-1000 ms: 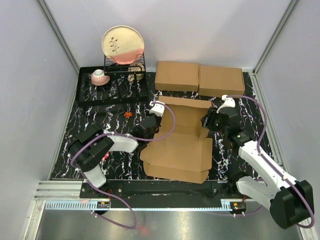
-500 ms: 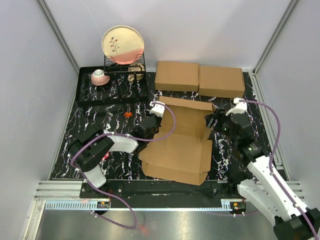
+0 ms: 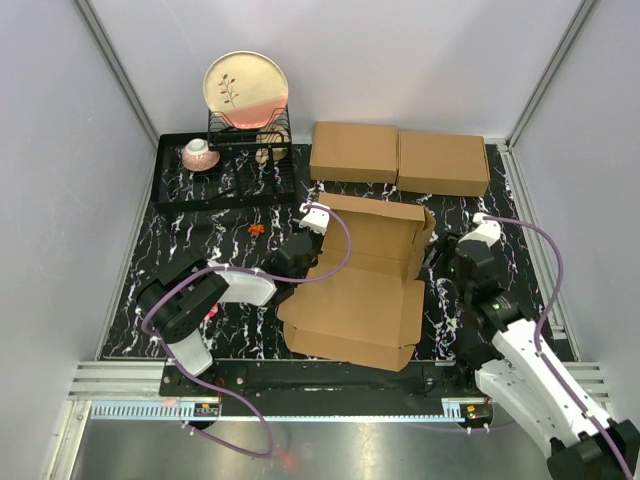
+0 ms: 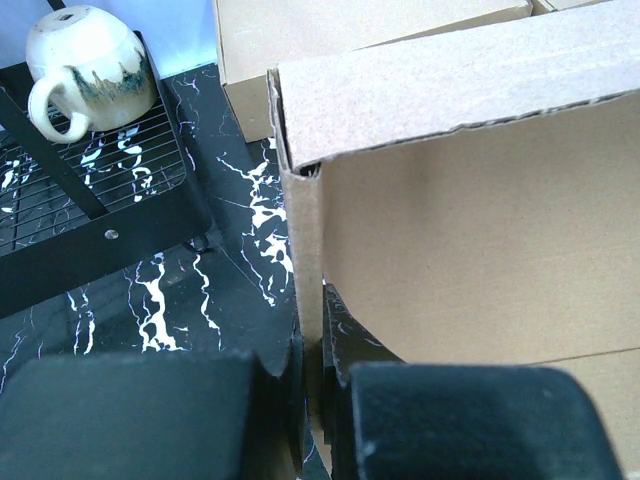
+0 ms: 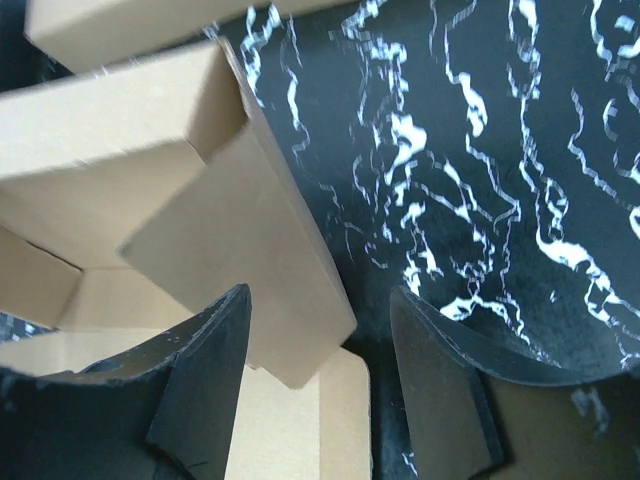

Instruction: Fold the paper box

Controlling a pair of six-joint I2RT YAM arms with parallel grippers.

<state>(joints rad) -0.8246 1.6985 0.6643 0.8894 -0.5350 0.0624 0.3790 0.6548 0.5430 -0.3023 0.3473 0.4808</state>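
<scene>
— Well, what do we see at the left gripper (image 4: 312, 400)?

— We see it pressed together on the paper box (image 4: 460, 230). The box's upright left side wall stands in the slit between the two black fingers (image 4: 130, 415), one outside the box and one inside.

— And from above?

— From above we find that gripper (image 3: 303, 240) at the far left corner of the box (image 3: 355, 300). The back wall is raised just beyond it, and the front panel lies flat on the near side, toward the arm bases.

— What do we make of the right gripper (image 5: 320, 385)?

— We see its jaws spread. A loose side flap of the box (image 5: 240, 230) slants into the gap, close by its left finger; whether it touches that finger we cannot tell. In the top view this gripper (image 3: 447, 262) sits just beside the box's right edge.

— And farther out?

— Beyond the left gripper and to its left we see a cream mug (image 4: 85, 65) on a black wire dish rack (image 4: 110, 250). From above, the rack (image 3: 225, 182) also carries a plate (image 3: 246, 88) on edge. Past the raised back wall lie two flat cardboard boxes (image 3: 355, 150) side by side. Everything rests on the black marbled tabletop (image 3: 190, 240).
</scene>
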